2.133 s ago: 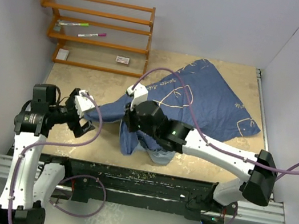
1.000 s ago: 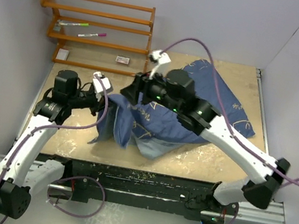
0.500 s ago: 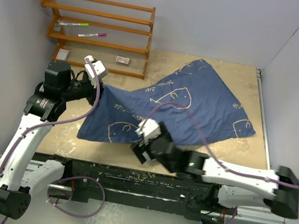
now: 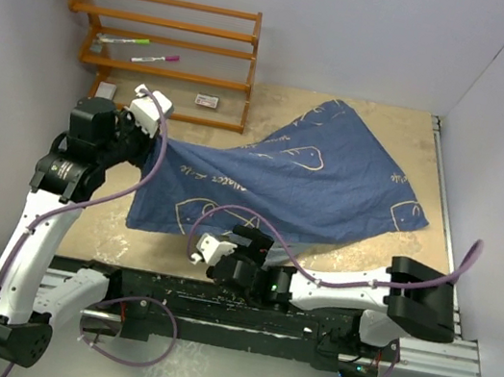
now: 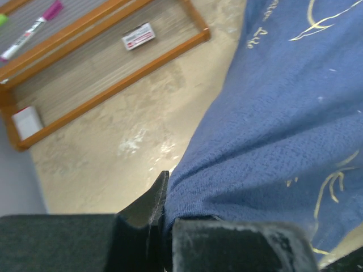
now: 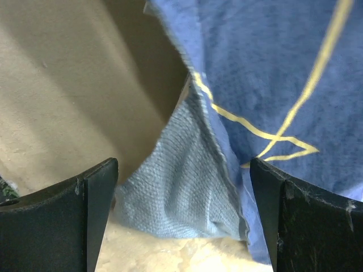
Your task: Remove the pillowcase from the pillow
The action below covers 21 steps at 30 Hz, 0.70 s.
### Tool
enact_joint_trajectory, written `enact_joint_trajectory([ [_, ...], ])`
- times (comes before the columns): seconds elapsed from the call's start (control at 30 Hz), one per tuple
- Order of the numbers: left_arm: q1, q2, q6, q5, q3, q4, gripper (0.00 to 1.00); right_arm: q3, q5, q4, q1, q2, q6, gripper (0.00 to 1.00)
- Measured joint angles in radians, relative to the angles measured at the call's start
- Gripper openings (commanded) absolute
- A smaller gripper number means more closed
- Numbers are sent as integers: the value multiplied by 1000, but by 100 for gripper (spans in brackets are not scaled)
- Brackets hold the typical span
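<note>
Currently left end effector clenched on pillowcase edge (held aloft); right end effector released beside near hem.

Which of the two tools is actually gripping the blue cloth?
The left tool, shut on the pillowcase; the right tool stands open, gripping nothing.

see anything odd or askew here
The pillowcase lies askew: the shut left hand holds one corner up, its near edge turns paler side out before the open right hand. No pillow shows.

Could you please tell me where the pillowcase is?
Top view: the pillowcase covers the table's centre and right, one corner in the left claw by the rack.
</note>
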Motion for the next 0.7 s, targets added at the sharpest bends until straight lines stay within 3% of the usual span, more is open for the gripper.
enact_joint_trajectory([
  [0.17,6,-2,54,-133,56,-49,0,0,-2,89,-13,94,-144,100],
  [0.3,93,0,114,-187,110,-41,0,0,-5,113,-16,84,-208,100],
  [0.43,193,27,120,-154,182,-48,0,2,-11,158,-9,50,-252,100],
  [0.7,207,26,108,21,158,-98,0,12,-46,264,-24,181,-409,99],
])
